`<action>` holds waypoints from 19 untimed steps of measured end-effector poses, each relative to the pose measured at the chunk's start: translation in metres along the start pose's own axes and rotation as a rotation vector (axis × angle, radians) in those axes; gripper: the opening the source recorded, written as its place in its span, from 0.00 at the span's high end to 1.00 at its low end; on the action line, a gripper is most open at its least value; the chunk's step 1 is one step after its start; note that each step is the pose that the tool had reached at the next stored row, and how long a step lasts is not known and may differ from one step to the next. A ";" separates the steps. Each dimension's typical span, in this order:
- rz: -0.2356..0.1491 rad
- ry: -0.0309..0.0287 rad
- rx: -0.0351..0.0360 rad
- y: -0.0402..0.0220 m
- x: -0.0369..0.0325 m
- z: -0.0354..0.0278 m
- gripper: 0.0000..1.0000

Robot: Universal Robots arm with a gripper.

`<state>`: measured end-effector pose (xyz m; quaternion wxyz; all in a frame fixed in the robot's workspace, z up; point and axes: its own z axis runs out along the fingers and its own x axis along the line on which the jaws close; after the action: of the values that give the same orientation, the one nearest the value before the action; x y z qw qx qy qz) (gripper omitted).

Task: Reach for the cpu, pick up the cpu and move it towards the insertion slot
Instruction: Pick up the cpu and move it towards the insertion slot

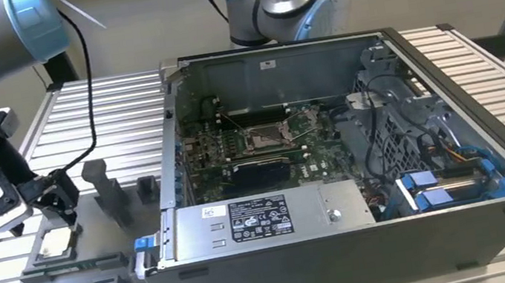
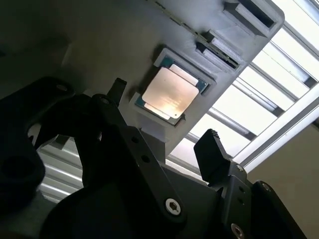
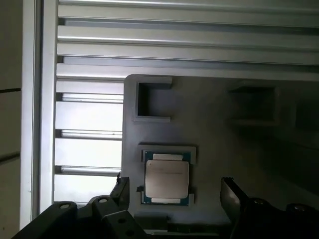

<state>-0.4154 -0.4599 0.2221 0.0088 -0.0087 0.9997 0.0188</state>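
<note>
Fingers [image 2: 212, 154] spread, hovering over cpu [image 2: 168, 94], apart; cpu in grey fixture [image 2: 99, 40].

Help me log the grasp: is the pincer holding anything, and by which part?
Nothing is held. The pincer stands open over the cpu, which lies in its grey fixture.
</note>
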 end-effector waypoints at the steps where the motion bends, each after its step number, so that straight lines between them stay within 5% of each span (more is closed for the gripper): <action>1: 0.000 -0.0001 0.0000 -0.0012 0.0002 0.0011 0.00; 6: 0.000 -0.0001 -0.0001 -0.0063 0.0017 0.0074 0.00; 19: -0.003 0.0001 0.0000 -0.0079 0.0046 0.0267 0.00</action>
<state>-0.4194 -0.4669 0.1950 0.0087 -0.0104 0.9997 0.0188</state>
